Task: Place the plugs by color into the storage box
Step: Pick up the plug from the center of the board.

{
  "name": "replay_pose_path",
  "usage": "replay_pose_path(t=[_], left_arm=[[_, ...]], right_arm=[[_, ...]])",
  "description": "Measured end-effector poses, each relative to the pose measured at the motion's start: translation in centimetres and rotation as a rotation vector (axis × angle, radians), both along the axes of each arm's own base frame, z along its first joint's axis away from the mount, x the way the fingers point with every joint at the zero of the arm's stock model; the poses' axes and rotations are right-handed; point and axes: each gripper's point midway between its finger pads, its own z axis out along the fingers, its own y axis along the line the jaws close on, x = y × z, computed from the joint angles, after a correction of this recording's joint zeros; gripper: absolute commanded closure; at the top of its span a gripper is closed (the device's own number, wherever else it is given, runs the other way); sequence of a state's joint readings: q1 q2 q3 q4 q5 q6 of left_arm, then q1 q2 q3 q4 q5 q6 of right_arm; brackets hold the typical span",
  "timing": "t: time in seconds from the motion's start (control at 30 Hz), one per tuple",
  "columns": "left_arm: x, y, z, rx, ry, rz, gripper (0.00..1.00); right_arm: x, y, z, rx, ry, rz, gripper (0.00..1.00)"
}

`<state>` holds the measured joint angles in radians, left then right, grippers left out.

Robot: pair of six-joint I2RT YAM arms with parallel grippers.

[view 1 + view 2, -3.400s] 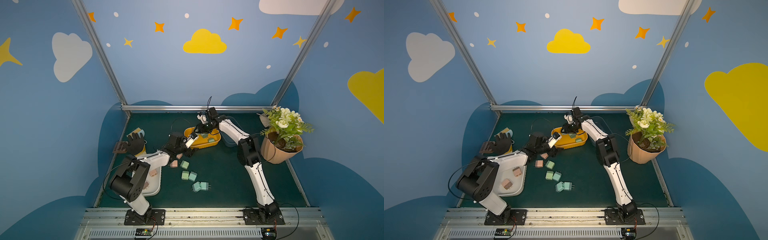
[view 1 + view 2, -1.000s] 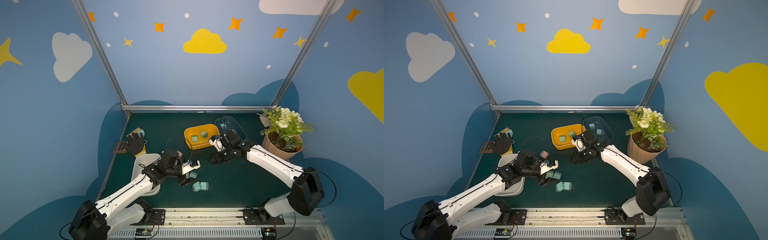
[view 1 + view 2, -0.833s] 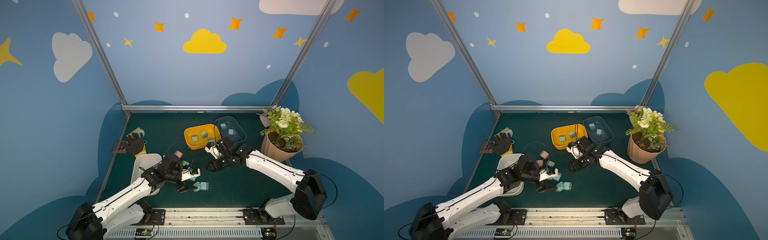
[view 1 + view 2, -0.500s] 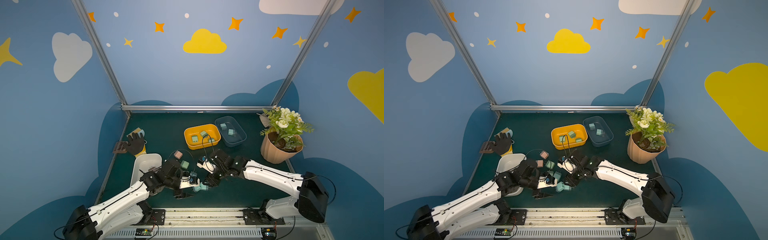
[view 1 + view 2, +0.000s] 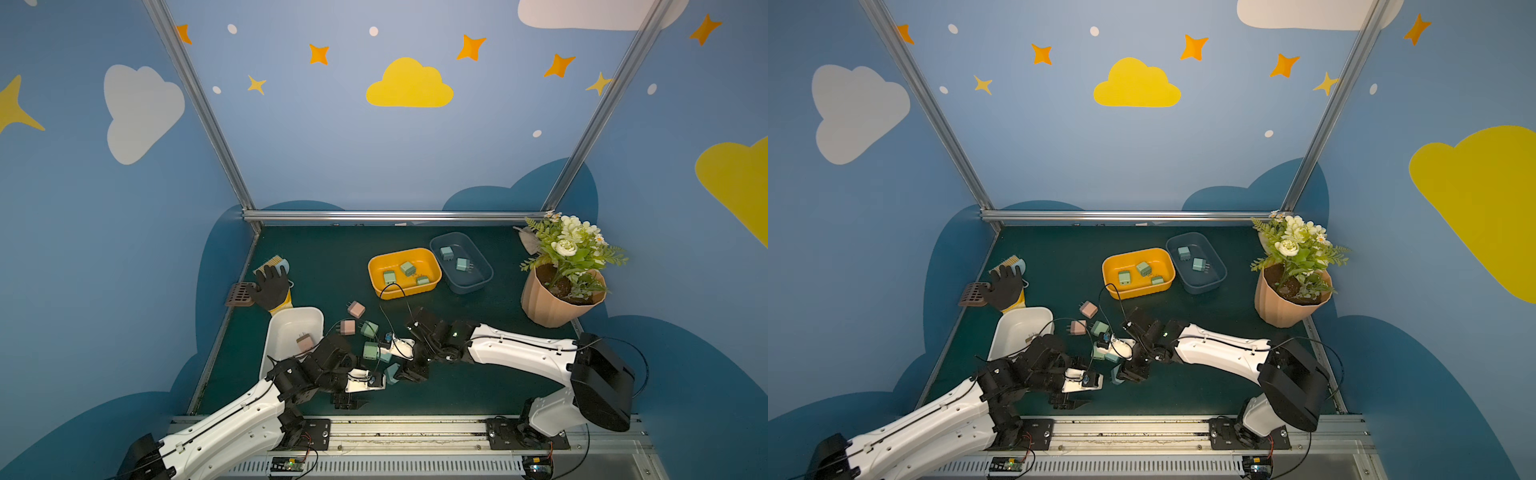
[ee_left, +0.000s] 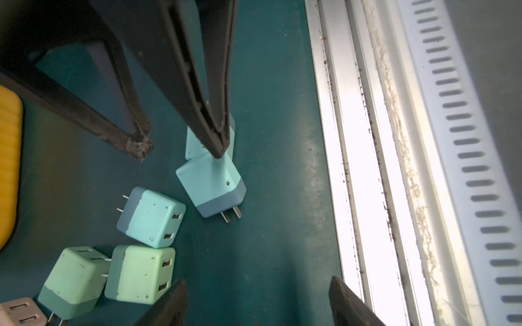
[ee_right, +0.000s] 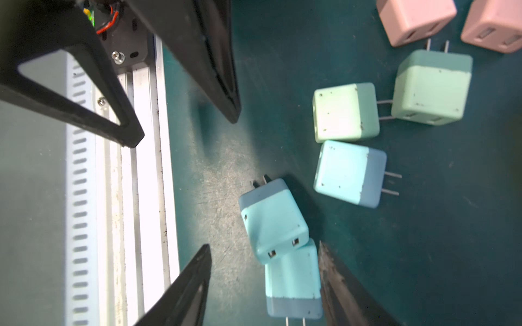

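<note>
In both top views, the yellow bin [image 5: 371,276] carries three green plugs [image 5: 407,268], and the blue bin [image 5: 487,276] sits just beside it with two teal plugs [image 5: 462,264]. The white bin [image 5: 275,332], on the left arm's side of the yellow bin and nearer the robot, has two pink plugs [image 5: 304,343]. The loose plugs [image 5: 369,329] lie between the yellow bin and the rail [image 5: 415,432], and both arms crowd in there! The right gripper [image 5: 409,372] is down among them; the left gripper [image 5: 344,402] sits nearest the rail.

Left wrist view: the left gripper's fingers [image 6: 169,306] stand wide apart over bare mat [image 6: 268,225], gripping nothing.

Right wrist view: the right gripper [image 7: 265,245] is spread too, not clamped. It straddles a teal pair [image 7: 293,279], one plug piled on the other. Neither finger [image 7: 339,285] is against a plug yet.
</note>
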<state>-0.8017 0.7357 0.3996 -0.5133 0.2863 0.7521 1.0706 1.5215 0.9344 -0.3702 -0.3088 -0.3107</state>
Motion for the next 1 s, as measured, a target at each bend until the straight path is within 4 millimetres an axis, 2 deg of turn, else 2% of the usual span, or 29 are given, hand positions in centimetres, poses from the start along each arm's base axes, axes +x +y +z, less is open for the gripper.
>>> replay_pose_path(t=[0.53,0.8,1.0], left_arm=[[1.0,0.3,1.4,-0.065,-0.102,0.03,0.2],[1.1,0.3,1.4,-0.073,-0.113,0.022,0.2],[1.2,0.3,1.3,-0.081,-0.127,0.023,0.2]], right_arm=[[-0.1,0.4,-4.3,-0.079,0.03,0.056,0.39],[0.0,1.2,-4.7,-0.079,0.038,0.082,0.49],[-0.2,1.1,-4.3,-0.071,0.041,0.092,0.63]])
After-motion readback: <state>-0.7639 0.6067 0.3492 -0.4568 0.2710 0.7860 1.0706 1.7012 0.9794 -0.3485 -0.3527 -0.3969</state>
